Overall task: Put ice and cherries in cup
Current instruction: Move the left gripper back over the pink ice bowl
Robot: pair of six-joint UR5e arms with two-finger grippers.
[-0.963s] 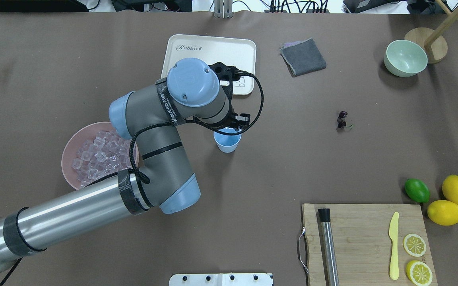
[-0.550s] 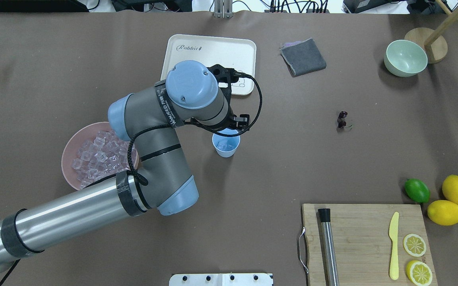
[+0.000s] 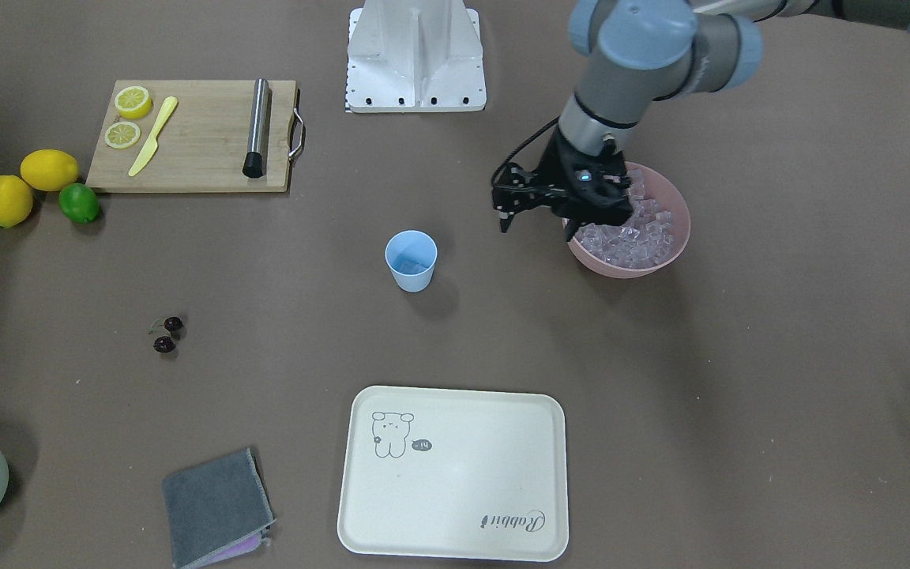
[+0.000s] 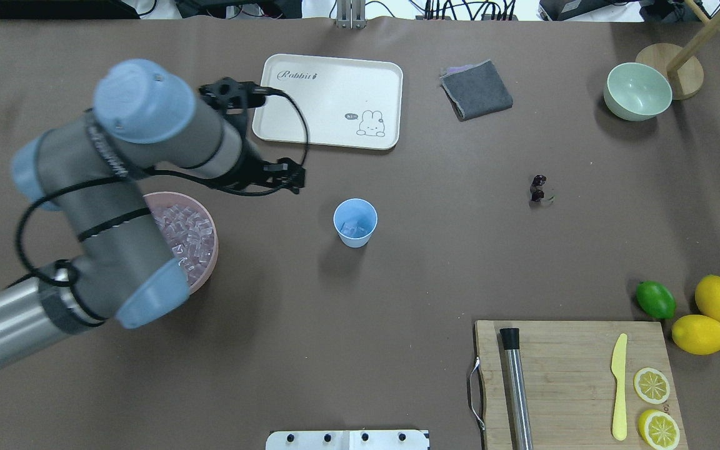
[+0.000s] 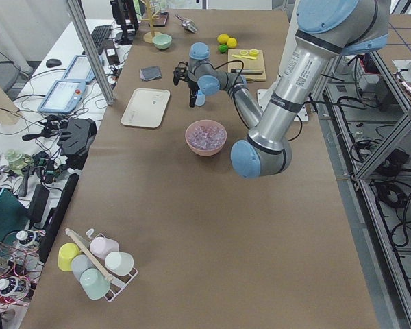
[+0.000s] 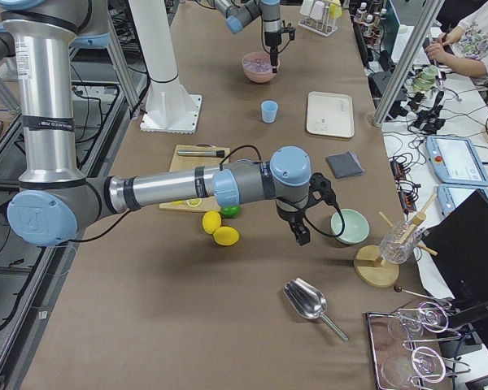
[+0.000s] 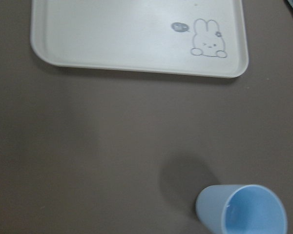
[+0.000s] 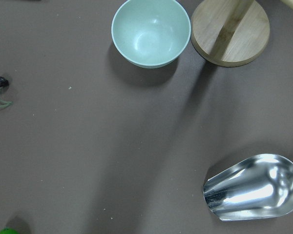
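The left gripper [image 3: 589,209] hangs over the pink bowl [image 3: 629,267], above the side of it nearest the cup [image 4: 355,222], and its fingers are spread with nothing between them. The bowl is heaped with ice [image 4: 188,234], clear cubes with a faint pink tint. The light blue cup stands upright on the brown table [image 4: 429,281], well apart from the bowl and on the robot's side of the cream rabbit tray [image 4: 329,100]; a little ice shows at its bottom in the overhead view. In the left wrist view the cup sits in the lower right corner with the tray across the top. The cherries [image 4: 538,188], two dark ones joined by thin stems, lie on the bare table far from the cup on its other side from the bowl, touched by nothing. The right gripper [image 6: 299,236] shows only in the view from the right end, where it hangs above the table near the pale green bowl [image 8: 150,31] and the metal scoop [image 8: 254,187]; its fingers are open. A grey cloth [image 4: 476,89] lies just beside the tray, and two lemons [image 4: 719,300] and a lime [image 4: 655,300] rest by the cutting board [image 4: 572,375]
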